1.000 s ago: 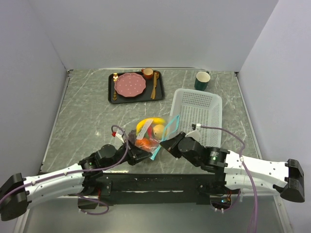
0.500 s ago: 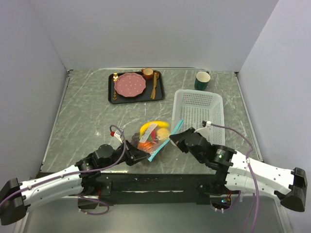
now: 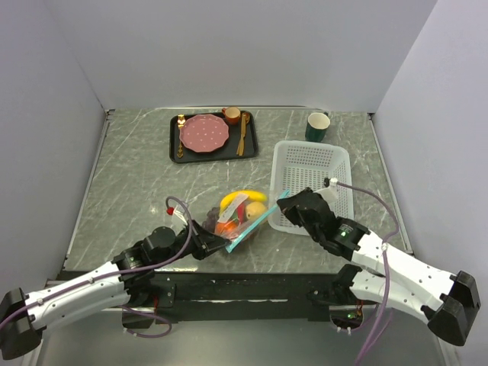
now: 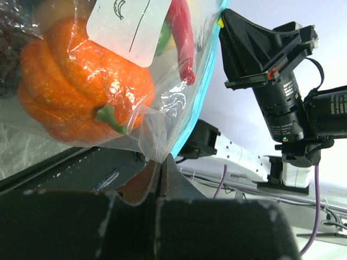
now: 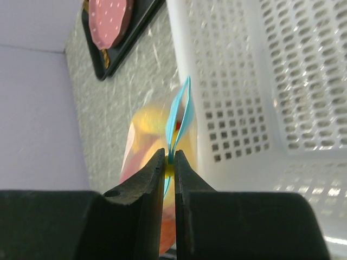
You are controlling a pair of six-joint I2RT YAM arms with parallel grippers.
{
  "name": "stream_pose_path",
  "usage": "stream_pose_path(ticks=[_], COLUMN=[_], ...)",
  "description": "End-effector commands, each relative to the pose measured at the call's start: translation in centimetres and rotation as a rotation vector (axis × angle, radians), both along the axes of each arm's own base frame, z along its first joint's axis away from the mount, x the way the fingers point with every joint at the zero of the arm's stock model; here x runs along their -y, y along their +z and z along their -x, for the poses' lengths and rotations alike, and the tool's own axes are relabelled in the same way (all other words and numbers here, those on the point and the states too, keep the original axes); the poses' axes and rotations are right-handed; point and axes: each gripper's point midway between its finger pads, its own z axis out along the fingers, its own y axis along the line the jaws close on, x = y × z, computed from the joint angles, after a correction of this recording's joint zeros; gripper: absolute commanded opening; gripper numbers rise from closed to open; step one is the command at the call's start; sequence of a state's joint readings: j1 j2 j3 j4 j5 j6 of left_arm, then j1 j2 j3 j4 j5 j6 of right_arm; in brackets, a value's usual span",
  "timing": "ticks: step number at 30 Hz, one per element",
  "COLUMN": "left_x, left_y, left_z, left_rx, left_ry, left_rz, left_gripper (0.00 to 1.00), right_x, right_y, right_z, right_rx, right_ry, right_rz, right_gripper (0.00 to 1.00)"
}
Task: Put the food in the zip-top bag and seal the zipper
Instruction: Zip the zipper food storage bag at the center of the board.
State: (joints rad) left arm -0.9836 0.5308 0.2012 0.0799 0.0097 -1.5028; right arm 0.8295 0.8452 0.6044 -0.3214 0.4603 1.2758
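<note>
Since a second ago, the right jaws have been carried up and to the right along the zipper (image 3: 258, 222), toward the basket (image 3: 313, 179), and the bag (image 3: 238, 219) has been drawn out straighter between the two arms. The right jaws are clamped together on the teal zipper near its far end. In the right wrist view, the two strips are seen parted just beyond the tips. The left jaws are pressed together on the bag's near corner, beside the zipper's other end.

The bag is stretched between both jaws, near the middle of the surface (image 3: 137, 183). Whether it rests there cannot be told. Inside it, an orange fruit (image 4: 70, 92) and a red chili (image 4: 183, 40) are pressed against the clear plastic under a white label (image 4: 127, 27). A banana (image 3: 242, 197) and a lemon (image 3: 256, 210) are seen from above.

The basket's near left corner lies just beside the right jaws. Farther back, a black tray (image 3: 174, 141) with a pink plate (image 3: 204, 133) is set, and a green cup (image 3: 318, 126) is stood behind the basket.
</note>
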Motion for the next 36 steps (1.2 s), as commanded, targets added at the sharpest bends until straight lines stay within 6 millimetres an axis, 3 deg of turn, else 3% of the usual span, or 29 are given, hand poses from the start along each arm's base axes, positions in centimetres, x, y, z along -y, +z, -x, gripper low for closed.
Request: stream_pose_path(ticks=[1, 10, 18, 36], left_x=[-0.6, -0.8, -1.5, -2.0], left_y=[0.6, 0.6, 0.4, 0.1], left_z=[-0.9, -1.2, -1.2, -1.4], left_rx=[0.034, 0.027, 0.025, 0.023], left_ry=[0.04, 0.058, 0.083, 0.109], left_rz=[-0.035, -0.042, -0.055, -0.058], left_gripper=[0.01, 0.01, 0.01, 0.01], right_x=[2.2, 2.0, 3.7, 3.1], right_y=[2.6, 2.3, 2.2, 2.2], right_z=[-3.0, -4.6, -5.8, -7.2], right_rx=[0.098, 0.095, 0.101, 0.108], right_ry=[-0.094, -0.071, -0.116, -0.062], right_rz=[0.063, 0.117, 0.148, 0.156], right_gripper=[0.07, 0.08, 0.09, 0.11])
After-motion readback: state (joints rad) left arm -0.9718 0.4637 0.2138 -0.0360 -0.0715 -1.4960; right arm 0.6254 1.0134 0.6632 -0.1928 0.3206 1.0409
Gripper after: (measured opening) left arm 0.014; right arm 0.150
